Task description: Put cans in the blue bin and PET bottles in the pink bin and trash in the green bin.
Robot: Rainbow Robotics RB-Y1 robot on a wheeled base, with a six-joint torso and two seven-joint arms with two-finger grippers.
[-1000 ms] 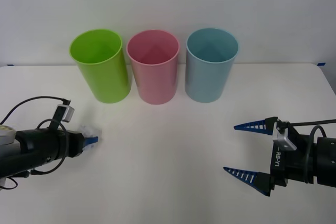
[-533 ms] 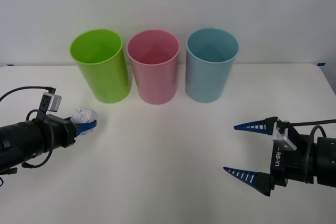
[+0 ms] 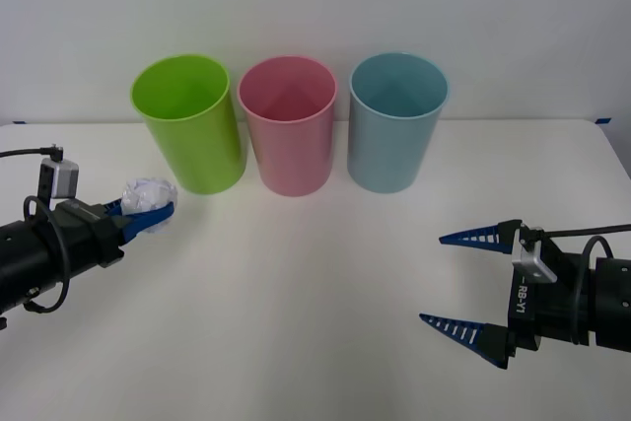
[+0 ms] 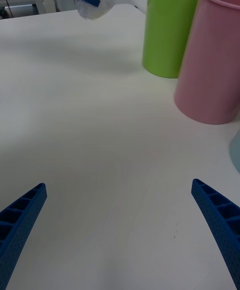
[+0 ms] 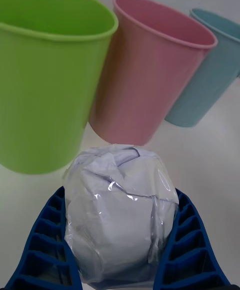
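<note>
My left gripper (image 3: 148,212) is shut on the trash (image 3: 146,195), a crumpled white ball (image 5: 120,210) wrapped in clear film, and holds it above the table just left of the green bin (image 3: 189,123). The same ball (image 4: 94,0) and a blue finger of that gripper appear far off in the right wrist view. The pink bin (image 3: 288,125) stands in the middle of the row and the blue bin (image 3: 396,120) at its right end. All three stand upright at the back of the table. My right gripper (image 3: 471,283) rests open at the front right, nothing between its fingers.
A white table (image 3: 315,273) carries the bins, with a pale wall behind them. Open tabletop lies between the two arms and in front of the bins. A black cable loops over the left arm near the table's left edge.
My left gripper has risen off the table with the trash. The right arm has not moved.
</note>
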